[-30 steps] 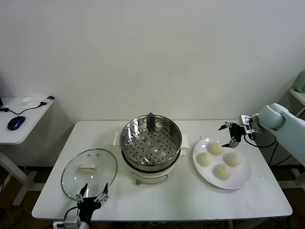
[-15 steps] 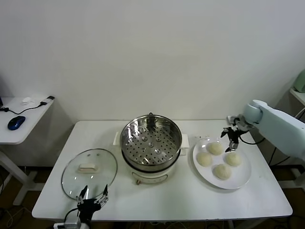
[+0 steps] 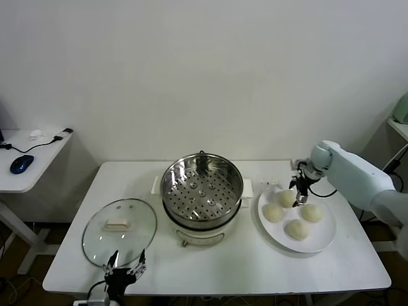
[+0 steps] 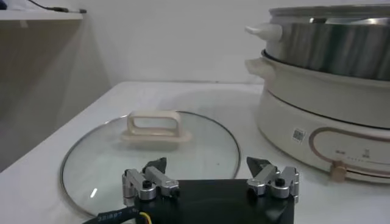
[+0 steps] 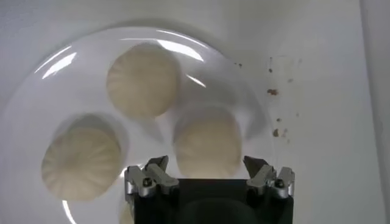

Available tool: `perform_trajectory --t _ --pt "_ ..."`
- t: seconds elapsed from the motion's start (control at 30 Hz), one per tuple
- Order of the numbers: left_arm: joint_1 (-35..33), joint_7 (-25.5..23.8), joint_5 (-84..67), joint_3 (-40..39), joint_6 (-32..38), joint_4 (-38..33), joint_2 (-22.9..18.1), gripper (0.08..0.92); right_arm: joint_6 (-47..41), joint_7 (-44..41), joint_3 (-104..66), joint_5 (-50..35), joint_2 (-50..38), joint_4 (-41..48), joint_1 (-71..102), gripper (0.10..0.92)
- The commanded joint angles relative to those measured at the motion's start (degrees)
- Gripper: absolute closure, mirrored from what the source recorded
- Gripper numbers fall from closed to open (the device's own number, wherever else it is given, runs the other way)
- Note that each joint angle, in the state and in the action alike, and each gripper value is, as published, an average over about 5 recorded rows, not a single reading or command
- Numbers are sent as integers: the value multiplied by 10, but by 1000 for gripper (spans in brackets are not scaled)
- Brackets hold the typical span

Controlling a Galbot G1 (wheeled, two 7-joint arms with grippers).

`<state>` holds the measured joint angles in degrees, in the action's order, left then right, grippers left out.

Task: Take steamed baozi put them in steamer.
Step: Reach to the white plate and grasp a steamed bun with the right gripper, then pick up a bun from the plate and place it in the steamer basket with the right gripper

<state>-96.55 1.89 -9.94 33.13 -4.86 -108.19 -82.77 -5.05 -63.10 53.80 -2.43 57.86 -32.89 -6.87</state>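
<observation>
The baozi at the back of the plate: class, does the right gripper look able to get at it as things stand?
Probably yes: the right gripper hangs open directly above that baozi, with nothing between them.

White surface (image 3: 242, 268) carries steamer (image 3: 201, 196) at centre, perforated tray bare. Glass lid (image 3: 119, 231) lies flat to steamer's left, white handle up. White plate (image 3: 325, 239) to steamer's right holds four steamed baozi (image 3: 298, 228). Right tool (image 3: 299, 191) hangs directly over rear baozi (image 3: 285, 198), fingers spread, pointing down. Left tool (image 3: 124, 269) parked low at surface's near edge, just in front of lid, fingers apart. Side desk with blue mouse (image 3: 21, 164) far left.
</observation>
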Motion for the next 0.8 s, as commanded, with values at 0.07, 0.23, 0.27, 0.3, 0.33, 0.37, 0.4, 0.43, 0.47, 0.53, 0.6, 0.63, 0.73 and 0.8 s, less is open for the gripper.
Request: perform_trajectory --t 0.07,0.23,0.27,0.3,0.33,0.37,0.4,0.43,0.47,0.53,0.6,0.63,0.73,0.8 --pt "0 1 0 0 1 1 0 177 -2 4 -12 21 26 38 10 308" --pt "-1 2 1 0 1 -1 1 177 -1 3 -16 22 25 30 10 383" --pt "-2 2 1 0 1 -1 1 177 -1 1 -15 20 23 26 10 390" --pt "-3 2 1 0 1 -2 1 177 -1 0 -13 19 19 19 8 395" --pt "-4 3 1 0 1 -3 1 177 -2 -3 -10 15 14 11 4 400" --pt "-5 3 1 0 1 -5 1 177 -2 -5 -6 11 9 2 -1 403" --pt "-7 3 1 -1 1 -7 1 177 -3 -7 2 0 1 -12 -12 404" --pt "-8 3 1 -1 1 -9 1 177 -4 -10 15 -13 -8 -31 -30 405" --pt "-10 3 1 -1 1 -11 0 177 -5 -12 29 -28 -17 -49 -51 404" --pt "-12 4 2 -2 0 -16 -1 177 -4 -18 80 -71 -36 -99 -113 404" --pt "-13 5 3 -4 0 -20 -1 177 4 -26 143 -122 -46 -145 -191 403" --pt "-13 5 5 -5 0 -22 -2 177 12 -31 178 -147 -46 -166 -235 403" --pt "-14 5 8 -8 -2 -28 -3 177 59 -47 253 -209 -23 -211 -355 399" --pt "-14 5 8 -10 -3 -32 -2 177 104 -61 280 -229 6 -239 -417 398"
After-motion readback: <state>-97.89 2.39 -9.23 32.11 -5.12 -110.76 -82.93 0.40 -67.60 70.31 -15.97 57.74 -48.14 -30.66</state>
